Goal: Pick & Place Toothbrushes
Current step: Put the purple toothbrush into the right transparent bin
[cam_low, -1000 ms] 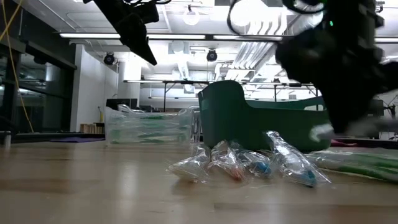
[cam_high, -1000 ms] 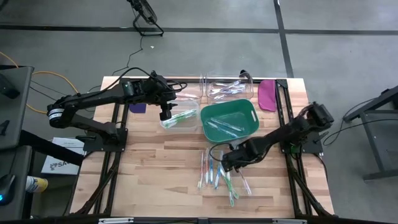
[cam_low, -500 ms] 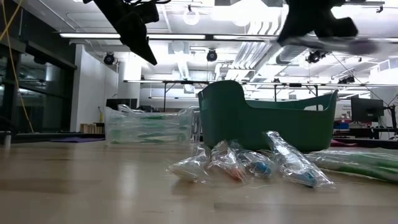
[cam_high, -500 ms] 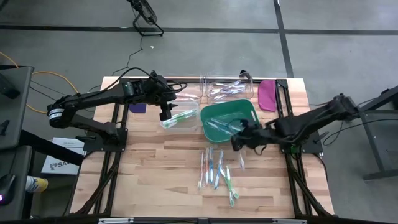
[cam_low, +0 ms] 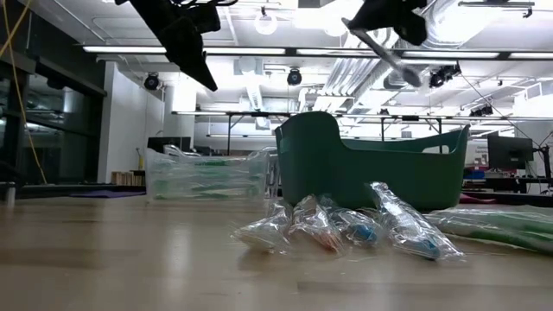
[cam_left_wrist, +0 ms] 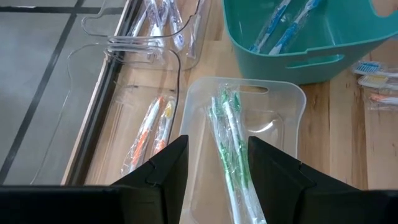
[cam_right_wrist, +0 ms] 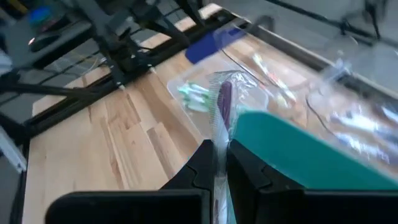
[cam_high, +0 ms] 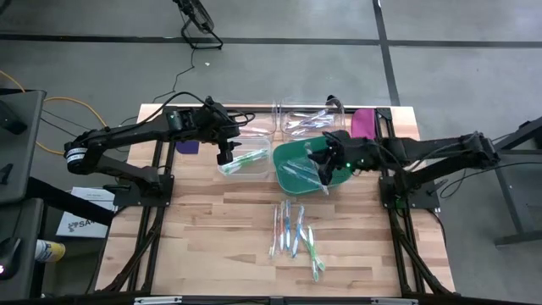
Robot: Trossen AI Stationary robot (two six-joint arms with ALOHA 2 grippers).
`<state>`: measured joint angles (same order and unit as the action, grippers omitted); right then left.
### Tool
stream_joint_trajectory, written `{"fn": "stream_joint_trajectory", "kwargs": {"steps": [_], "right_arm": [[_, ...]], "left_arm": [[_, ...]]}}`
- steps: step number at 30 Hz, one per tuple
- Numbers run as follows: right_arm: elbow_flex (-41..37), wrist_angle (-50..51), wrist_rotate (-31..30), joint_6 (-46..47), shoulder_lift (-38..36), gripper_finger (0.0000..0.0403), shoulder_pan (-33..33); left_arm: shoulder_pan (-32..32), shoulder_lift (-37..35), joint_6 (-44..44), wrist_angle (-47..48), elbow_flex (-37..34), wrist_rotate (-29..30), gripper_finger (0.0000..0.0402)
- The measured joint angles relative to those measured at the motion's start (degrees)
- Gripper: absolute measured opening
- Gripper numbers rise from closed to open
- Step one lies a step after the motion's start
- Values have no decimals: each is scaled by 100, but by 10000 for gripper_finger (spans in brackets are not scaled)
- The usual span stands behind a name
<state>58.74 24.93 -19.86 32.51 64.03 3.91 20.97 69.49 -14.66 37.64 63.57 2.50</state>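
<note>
My right gripper (cam_high: 327, 161) hovers over the green bin (cam_high: 340, 149), shut on a toothbrush in a clear wrapper (cam_right_wrist: 222, 102), which also shows high in the low view as the toothbrush (cam_low: 390, 53). Several wrapped toothbrushes (cam_high: 294, 232) lie flat on the wood near the table's front, with more toothbrushes (cam_left_wrist: 281, 25) inside the bin. My left gripper (cam_left_wrist: 214, 180) is open and touches nothing above a clear tray (cam_high: 244, 159) that holds green toothbrushes (cam_left_wrist: 228, 134). My right gripper pinches the wrapped toothbrush between its two fingers by one end of the packet (cam_right_wrist: 218, 163). The rest of the packet runs on past the fingertips. The toothbrush is lifted clear and slants downward from the gripper (cam_low: 387, 17) above the green bin.
Clear trays (cam_high: 309, 119) with more toothbrushes stand along the far edge, and another pair of toothbrushes (cam_left_wrist: 152, 127) lies in a clear tray beside the left gripper. A purple paddle (cam_high: 364, 129) lies at the far right and a dark purple piece (cam_high: 188, 146) at the left. Bare wood (cam_high: 212, 237) lies at the near left.
My right gripper has risen from the pile of toothbrushes near the table's front with one wrapped toothbrush. It has carried it toward the far edge until it is over the green bin. The toothbrush is now lifted clear of the table.
</note>
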Motion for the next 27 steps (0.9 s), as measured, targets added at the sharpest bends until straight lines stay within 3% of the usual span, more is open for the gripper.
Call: {"fn": "stream_joint_trajectory", "kwargs": {"steps": [16,27], "right_arm": [[2,-654,1317,-4010,2,22,-1539],[2,-899,2315,-4624,2,15,-3037]], "left_arm": [[0,0,145,-18,0,4,158],[0,0,360,-18,0,4,158]]}}
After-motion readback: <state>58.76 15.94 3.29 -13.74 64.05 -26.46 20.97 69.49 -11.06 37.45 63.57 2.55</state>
